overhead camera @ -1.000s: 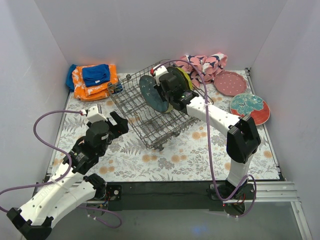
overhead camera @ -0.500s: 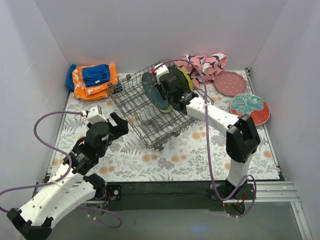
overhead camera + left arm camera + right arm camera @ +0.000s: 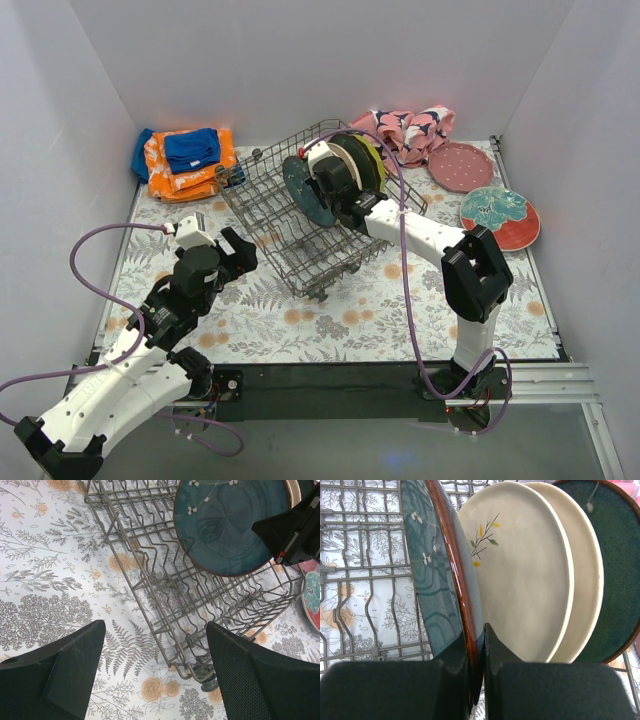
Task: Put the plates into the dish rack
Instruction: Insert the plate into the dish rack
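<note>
My right gripper (image 3: 479,645) is shut on the rim of a teal plate (image 3: 427,580) with a brown edge, held upright over the dish rack (image 3: 290,225). Right behind it, two cream plates (image 3: 520,580), one with a leaf sprig, and a dark green plate (image 3: 615,555) stand on edge in the rack. From above, the teal plate (image 3: 303,188) sits at the rack's middle with the right gripper (image 3: 322,192) on it. My left gripper (image 3: 155,627) is open and empty, hovering over the mat by the rack's near corner (image 3: 210,675). A dotted pink plate (image 3: 460,165) and a teal-on-red plate (image 3: 498,215) lie flat at the right.
Folded orange and blue cloths (image 3: 185,160) lie at the back left. A pink-and-navy cloth (image 3: 410,128) is bunched at the back behind the rack. White walls close in three sides. The floral mat (image 3: 300,310) covers the table.
The right gripper has lowered the teal plate slightly into the rack. The left arm has not moved.
</note>
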Motion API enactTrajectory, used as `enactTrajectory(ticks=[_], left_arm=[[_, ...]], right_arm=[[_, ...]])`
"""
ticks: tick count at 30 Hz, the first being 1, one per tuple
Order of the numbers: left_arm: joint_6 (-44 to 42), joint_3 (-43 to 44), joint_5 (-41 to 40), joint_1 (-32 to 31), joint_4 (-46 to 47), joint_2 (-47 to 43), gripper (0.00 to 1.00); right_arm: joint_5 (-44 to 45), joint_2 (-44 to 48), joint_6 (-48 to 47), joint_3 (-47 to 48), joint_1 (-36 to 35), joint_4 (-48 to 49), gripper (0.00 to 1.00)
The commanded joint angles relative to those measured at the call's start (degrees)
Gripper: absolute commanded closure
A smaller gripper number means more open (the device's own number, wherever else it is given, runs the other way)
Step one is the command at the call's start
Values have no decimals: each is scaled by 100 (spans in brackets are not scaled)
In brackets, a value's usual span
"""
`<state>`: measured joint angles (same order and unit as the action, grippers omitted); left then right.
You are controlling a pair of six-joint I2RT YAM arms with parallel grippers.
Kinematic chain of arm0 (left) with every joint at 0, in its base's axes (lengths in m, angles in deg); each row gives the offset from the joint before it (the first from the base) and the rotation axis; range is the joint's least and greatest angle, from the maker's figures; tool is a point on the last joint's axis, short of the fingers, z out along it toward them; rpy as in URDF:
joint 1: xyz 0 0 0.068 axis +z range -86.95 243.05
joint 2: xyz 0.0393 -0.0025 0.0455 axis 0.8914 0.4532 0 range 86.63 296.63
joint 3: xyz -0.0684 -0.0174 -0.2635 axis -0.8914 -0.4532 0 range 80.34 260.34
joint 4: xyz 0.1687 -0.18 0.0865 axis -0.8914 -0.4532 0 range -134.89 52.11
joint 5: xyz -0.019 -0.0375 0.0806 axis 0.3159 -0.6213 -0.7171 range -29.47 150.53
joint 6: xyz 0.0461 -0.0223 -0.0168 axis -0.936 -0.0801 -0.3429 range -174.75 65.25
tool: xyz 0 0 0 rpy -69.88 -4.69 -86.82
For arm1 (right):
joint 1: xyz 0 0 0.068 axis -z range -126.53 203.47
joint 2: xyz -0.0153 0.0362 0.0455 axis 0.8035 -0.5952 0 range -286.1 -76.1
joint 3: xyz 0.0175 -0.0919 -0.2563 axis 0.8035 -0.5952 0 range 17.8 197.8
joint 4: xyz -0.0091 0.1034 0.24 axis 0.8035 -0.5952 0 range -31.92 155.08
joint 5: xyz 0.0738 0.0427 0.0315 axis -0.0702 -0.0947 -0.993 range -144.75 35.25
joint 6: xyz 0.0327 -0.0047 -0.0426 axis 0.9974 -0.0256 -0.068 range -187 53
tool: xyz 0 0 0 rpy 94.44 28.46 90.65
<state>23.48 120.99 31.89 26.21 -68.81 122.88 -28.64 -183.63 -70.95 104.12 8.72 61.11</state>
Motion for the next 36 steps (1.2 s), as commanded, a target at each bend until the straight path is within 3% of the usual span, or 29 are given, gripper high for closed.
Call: enactTrajectory(ticks=[1, 5, 15, 16, 24, 26, 36], left_arm=[[25, -56, 8, 28, -28, -65, 20], [25, -48, 43, 28, -20, -65, 20], [51, -30, 96, 28, -20, -83, 20], [51, -21, 104, 28, -20, -74, 20], [34, 58, 149, 28, 7, -30, 20], [34, 75, 175, 28, 7, -21, 20], [51, 102, 324, 28, 33, -30, 20]], right_arm=[[62, 127, 34, 51, -51, 1109, 98], [-27, 118, 8, 7, -77, 1091, 85], [-176, 126, 25, -63, -69, 995, 75], [-185, 144, 25, -72, -86, 977, 69], [-308, 346, -89, -98, -104, 898, 64], [-343, 425, -124, -98, -104, 863, 57], [-905, 671, -194, -142, -174, 538, 53]])
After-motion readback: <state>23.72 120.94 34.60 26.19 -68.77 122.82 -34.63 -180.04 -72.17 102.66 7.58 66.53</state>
